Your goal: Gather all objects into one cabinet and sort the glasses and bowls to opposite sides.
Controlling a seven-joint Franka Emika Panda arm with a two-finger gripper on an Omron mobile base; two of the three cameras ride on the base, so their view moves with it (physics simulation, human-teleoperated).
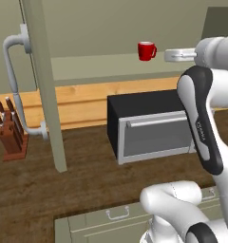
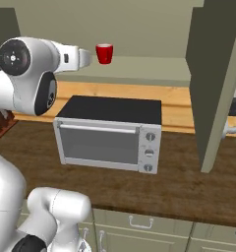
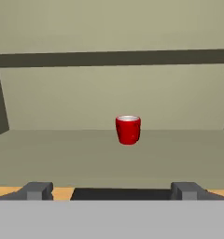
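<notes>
While the gripper [image 3: 112,190] hovers with fingers spread, a glossy red mug [image 3: 128,130] stands upright at 12 o'clock.
The mug's handle shows from the left base view, at 3 o'clock.

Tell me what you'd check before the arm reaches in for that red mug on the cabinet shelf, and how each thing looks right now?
1. Cabinet door swung open: ok.
2. Red mug upright on the shelf: ok.
3. Gripper open, nothing between its fingers: ok.
4. Mug lined up with the gripper in the hand view: ok, roughly centred between the fingertips.
5. Gripper close enough to grasp: not ok, it is short of the mug.
6. Handle direction for the grasp: ok, it points to the right in the left base view.
7. Toaster oven below the arm's path: ok, it sits under the shelf.
</notes>
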